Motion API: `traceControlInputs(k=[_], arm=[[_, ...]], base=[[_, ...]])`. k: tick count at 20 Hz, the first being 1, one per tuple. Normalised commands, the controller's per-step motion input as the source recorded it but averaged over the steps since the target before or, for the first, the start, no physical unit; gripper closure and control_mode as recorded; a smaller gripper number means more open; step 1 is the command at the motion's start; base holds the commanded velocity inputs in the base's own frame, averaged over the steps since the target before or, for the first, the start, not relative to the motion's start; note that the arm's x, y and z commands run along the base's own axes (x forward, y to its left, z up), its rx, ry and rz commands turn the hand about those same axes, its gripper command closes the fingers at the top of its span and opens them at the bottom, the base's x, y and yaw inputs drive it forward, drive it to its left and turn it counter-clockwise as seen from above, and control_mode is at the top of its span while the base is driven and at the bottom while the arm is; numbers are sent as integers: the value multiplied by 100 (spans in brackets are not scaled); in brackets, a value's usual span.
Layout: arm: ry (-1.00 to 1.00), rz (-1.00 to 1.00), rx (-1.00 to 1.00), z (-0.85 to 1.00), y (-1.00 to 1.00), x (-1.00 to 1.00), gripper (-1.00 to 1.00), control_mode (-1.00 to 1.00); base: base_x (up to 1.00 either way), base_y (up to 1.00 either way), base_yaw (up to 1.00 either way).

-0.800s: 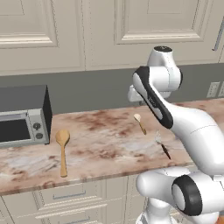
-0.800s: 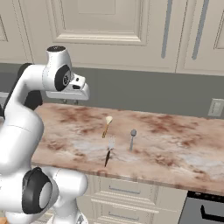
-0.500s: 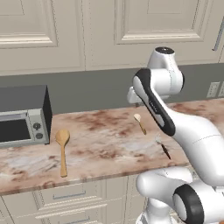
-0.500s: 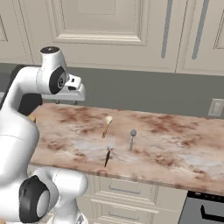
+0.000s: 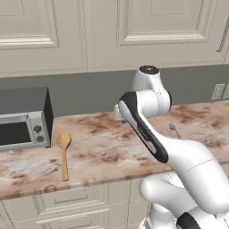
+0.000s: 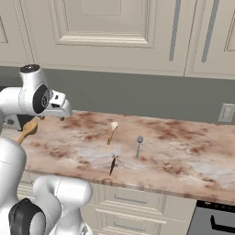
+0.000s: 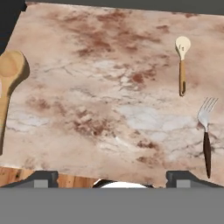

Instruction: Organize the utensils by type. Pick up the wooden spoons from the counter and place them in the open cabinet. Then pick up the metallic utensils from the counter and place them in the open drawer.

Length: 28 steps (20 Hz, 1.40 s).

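A white robot arm reaches over a marble-patterned desk [image 5: 103,152] in a simulated kitchen, its pincer [image 6: 62,110] hanging above the stone with jaws spread wide and nothing between them. In the hand view the two dark fingertips [image 7: 41,178] stand far apart at the bottom edge, with bare desk between them.

The larger all-tan wooden spoon [image 5: 64,154] lies toward the left end of the desk, just right of the grey toaster oven [image 5: 24,120], bowl toward the wall and handle pointing to the near edge. The smaller wooden spoon [image 6: 111,131], pale bowl and brown handle, lies well to the right of it, near the middle of the desk, bowl also toward the wall. Just nearer than it rests a fork [image 6: 114,160] with silvery tines and a black handle, the handle reaching toward the desk's front edge. Beside the fork, a little to the right, lies a dark grey metal spoon [image 6: 138,145], apart from the others.

All four utensils lie flat on the stone, none touching another or the pincer. Cream wall cabinets [image 5: 147,31] with panelled doors run above the grey backsplash, their doors closed in both base views; cream drawer fronts [image 5: 67,201] sit below the desk.
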Motion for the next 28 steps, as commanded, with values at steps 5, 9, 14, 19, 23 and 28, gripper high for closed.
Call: traceControlInputs(k=[5, 9, 14, 19, 23, 28], arm=[[4, -1, 0, -38, 54, 20, -100, -100], [1, -6, 0, -29, 57, 28, -100, -100], [14, -4, 0, -41, 62, 22, -100, -100], [7, -1, 0, -40, 66, 8, -100, -100], [7, 2, 0, -27, 65, -4, -100, -100], [5, 1, 2, -24, 59, -13, -100, -100]], base=[[0, 0, 0], [0, 0, 0], [0, 0, 0], [0, 0, 0], [0, 0, 0], [0, 0, 0]])
